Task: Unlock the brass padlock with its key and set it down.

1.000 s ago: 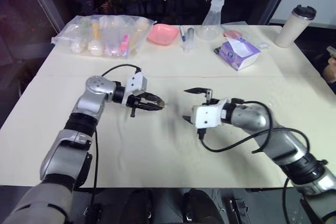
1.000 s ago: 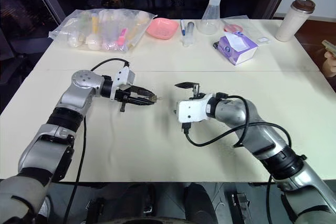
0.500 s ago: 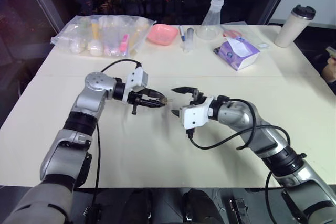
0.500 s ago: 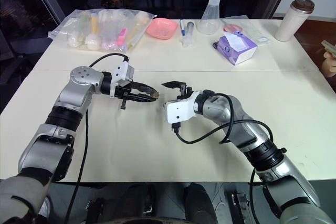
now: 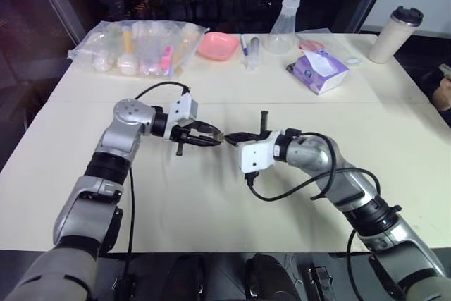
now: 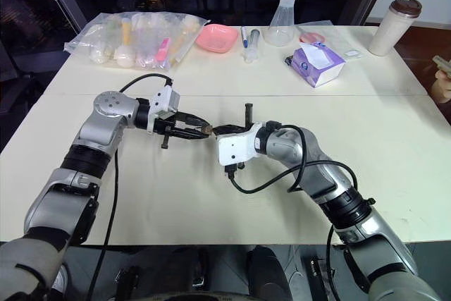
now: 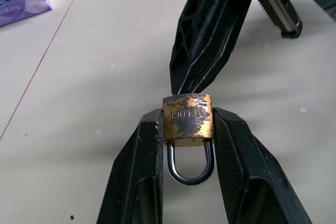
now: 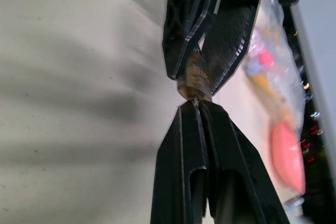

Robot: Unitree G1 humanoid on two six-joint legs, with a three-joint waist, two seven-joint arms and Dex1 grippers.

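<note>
Left eye view: one cream table (image 5: 211,209), and mid-frame the two pincers meet tip to tip. The left gripper (image 5: 217,137) is clamped on one brass padlock (image 5: 220,135), which is just a gold speck from here. The right gripper (image 5: 232,137) is pinched fully together right against it. Along the top edge there's one bag of supplies (image 5: 137,47), one pink bowl (image 5: 218,45), one flask (image 5: 283,25), one purple tissue pack (image 5: 319,70) and one tumbler (image 5: 394,34).

Left wrist view: this one shows what the head camera can't. The lock sits between the two fingers (image 7: 136,182) with its shackle pointing back toward the wrist, and the worn stamp reads something like "LOCK". Can't make out a key.

Right wrist view: the closed fingertips (image 8: 197,111) touch the lock's bottom end.
</note>
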